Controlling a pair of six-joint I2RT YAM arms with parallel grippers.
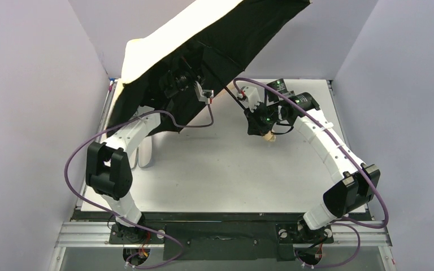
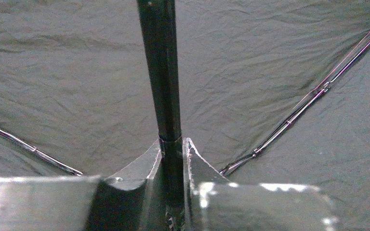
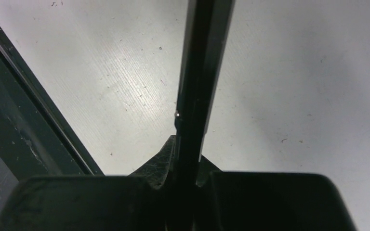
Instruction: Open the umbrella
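At eleven o'clock over the white table [image 1: 231, 175], the tan-beige fabric folding umbrella [image 1: 164, 48] looks fully spread. The left gripper [image 2: 173, 151] pinches its thin black shaft [image 2: 161, 72] under the canopy [image 2: 270, 48], and the right gripper [image 3: 185, 159] pinches it near the small tan knob [image 1: 269, 137]. I favour a gentle push along the shaft to check the latch.

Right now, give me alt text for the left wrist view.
The left tool clamps the umbrella by its black shaft, which runs up mid-frame. Behind spreads the canopy, dark and wrinkled, with thin ribs at both sides.
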